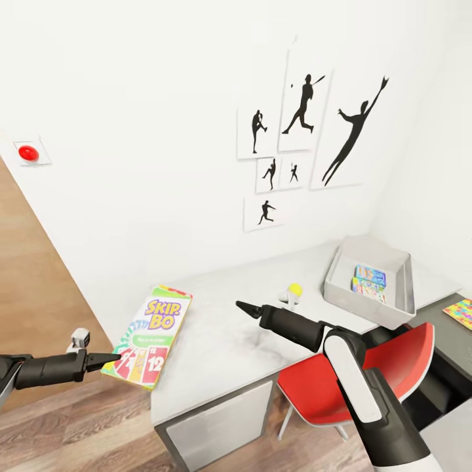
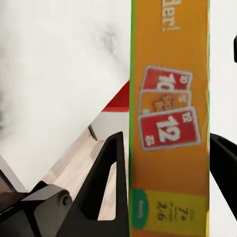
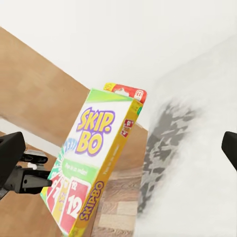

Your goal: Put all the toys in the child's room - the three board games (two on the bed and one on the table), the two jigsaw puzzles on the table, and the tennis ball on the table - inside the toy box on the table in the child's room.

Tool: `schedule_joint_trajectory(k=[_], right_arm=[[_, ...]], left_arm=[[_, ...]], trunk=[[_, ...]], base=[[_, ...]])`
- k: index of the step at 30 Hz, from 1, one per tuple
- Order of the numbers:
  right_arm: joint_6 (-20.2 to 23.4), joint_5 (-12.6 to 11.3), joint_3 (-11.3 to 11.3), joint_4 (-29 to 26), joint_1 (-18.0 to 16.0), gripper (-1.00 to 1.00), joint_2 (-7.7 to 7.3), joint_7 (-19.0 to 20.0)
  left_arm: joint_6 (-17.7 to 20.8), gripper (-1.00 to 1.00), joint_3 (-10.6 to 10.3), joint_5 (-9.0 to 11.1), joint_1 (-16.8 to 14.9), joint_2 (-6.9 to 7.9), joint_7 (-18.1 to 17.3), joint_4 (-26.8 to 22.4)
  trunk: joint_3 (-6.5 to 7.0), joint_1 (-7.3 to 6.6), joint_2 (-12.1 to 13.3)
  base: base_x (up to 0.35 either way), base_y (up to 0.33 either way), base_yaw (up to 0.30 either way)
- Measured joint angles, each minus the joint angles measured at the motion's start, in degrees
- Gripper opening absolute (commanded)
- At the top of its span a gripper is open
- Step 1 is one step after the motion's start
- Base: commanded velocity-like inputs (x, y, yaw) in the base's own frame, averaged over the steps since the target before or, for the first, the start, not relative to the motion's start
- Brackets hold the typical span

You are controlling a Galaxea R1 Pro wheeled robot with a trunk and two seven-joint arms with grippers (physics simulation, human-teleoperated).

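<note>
The Skip-Bo board game (image 1: 151,331) hangs tilted at the table's (image 1: 223,344) left end, partly over the floor. My left gripper (image 1: 111,358) is shut on its near edge; the left wrist view has the box's orange edge (image 2: 168,123) between the two fingers (image 2: 111,182). My right gripper (image 1: 246,307) hovers open over the tabletop, pointing at the Skip-Bo box (image 3: 94,158). The tennis ball (image 1: 295,289) sits on the table just beyond it. The toy box (image 1: 367,308) stands at the right and holds a light-blue board game (image 1: 370,275) with another colourful flat piece beside it. A jigsaw puzzle (image 1: 461,313) lies on the dark wing.
A red chair (image 1: 387,367) is pushed under the table below my right arm. White drawer fronts (image 1: 219,419) face me. Baseball silhouette prints (image 1: 305,131) hang on the white wall, and a red button (image 1: 27,153) sits at its left. Wood floor (image 1: 78,426) runs along the left.
</note>
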Motion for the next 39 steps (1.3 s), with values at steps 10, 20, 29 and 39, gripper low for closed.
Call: schedule_joint_trajectory(k=[10,20,29,39], right_arm=[[-1.32,0.16,0.04,0.01,0.05,1.0,0.01,1.15],[-1.54,0.16,0.1,0.04,0.09,1.0,0.09,1.19],[-1.55,0.17,0.05,-0.06,0.68,1.0,0.05,1.52],[-1.6,0.28,-0.22,-0.12,0.8,1.0,0.0,2.94]], left_arm=[[0.0,-1.0,0.2,-0.01,0.0,-0.02,-0.01,0.01],[0.01,-1.0,0.21,0.0,0.01,0.0,0.0,-0.01],[0.01,-1.0,0.21,-0.01,0.01,0.03,0.0,-0.01],[0.0,-1.0,0.29,0.0,0.01,0.01,0.0,-0.01]], trunk=[[1.46,-0.64,1.23],[2.36,-0.66,1.23],[3.18,-0.67,1.23],[4.08,-0.66,1.24]], base=[[-0.059,0.0,-0.072],[-0.11,0.0,-0.019],[-0.002,0.0,0.0],[-0.114,0.0,0.0]])
